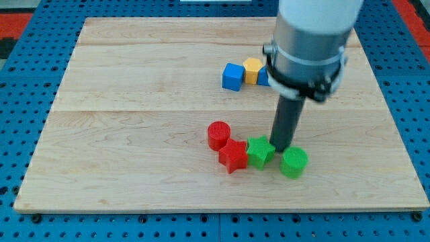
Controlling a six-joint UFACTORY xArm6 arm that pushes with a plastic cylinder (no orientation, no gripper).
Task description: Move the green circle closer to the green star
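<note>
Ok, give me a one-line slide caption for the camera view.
My tip rests between the green star and green circle, with the red star touching the green star's left.

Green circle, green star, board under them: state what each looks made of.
Green circle and green star: probably moulded or printed plastic, matte, with flat uniform colour and crisp edges. Board: pale wood, smooth and lightly sheened, with visible grain and plank seams. My tip rests between the two green blocks.

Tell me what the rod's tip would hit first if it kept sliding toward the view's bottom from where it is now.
Probably the green circle or the green star: my tip sits in the gap between them. Depth is unclear.
</note>
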